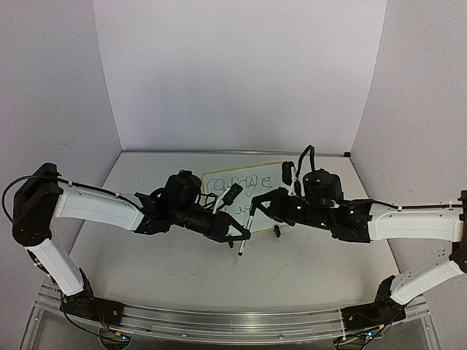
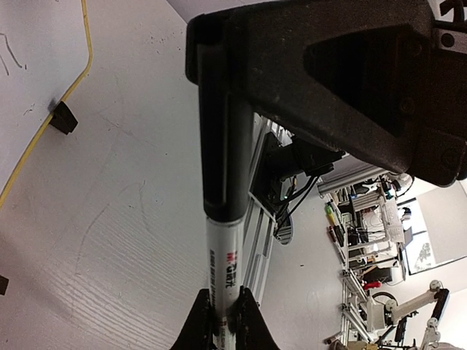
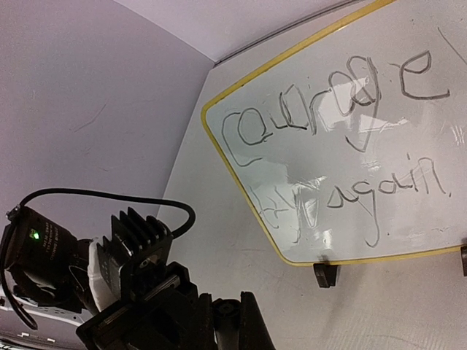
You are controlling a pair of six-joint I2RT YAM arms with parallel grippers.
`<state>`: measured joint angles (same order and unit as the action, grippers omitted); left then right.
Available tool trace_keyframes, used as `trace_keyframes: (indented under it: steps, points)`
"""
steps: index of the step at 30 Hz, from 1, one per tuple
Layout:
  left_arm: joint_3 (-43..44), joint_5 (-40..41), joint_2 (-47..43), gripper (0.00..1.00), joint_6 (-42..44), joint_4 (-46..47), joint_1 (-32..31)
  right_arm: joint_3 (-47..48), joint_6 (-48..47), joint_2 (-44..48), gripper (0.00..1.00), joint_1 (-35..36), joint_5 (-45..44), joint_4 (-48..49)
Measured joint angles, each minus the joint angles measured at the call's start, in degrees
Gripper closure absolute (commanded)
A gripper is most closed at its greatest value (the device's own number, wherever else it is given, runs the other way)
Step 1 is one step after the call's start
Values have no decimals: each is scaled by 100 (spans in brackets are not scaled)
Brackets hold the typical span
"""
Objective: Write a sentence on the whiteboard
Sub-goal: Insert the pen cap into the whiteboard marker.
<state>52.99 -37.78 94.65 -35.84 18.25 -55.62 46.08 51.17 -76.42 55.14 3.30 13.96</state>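
Left pincer (image 2: 225, 315) clamps marker (image 2: 223, 255); right pincer (image 1: 255, 208) seemingly grips its cap (image 2: 226, 146); sentence (image 3: 336, 146) on whiteboard (image 3: 438, 131).

Table (image 1: 175, 270): white, faint scuffs and scratches. White backdrop (image 1: 241, 73) on three sides. Aluminium rail (image 1: 241, 321) runs along the near edge, with wires (image 1: 109, 332) at its left end. Marker (image 2: 223, 266): black cap, white barrel with red and black print. Left wrist view: cluttered lab shelves (image 2: 368, 240) past the rail.

The whiteboard (image 1: 268, 175) stands far-centre on the table (image 1: 182, 270) (the sentence (image 1: 232, 184) on it). Nearer, the marker (image 1: 246, 232) sits between left gripper (image 1: 239, 237) and right gripper (image 1: 257, 209).
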Motion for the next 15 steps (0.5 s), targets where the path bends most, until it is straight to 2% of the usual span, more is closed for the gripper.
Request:
trace_keyframes:
  steps: [15]
  points:
    - [0,-205,-29,100,184,-254,116,125,-53,-153,100,54,56,-105]
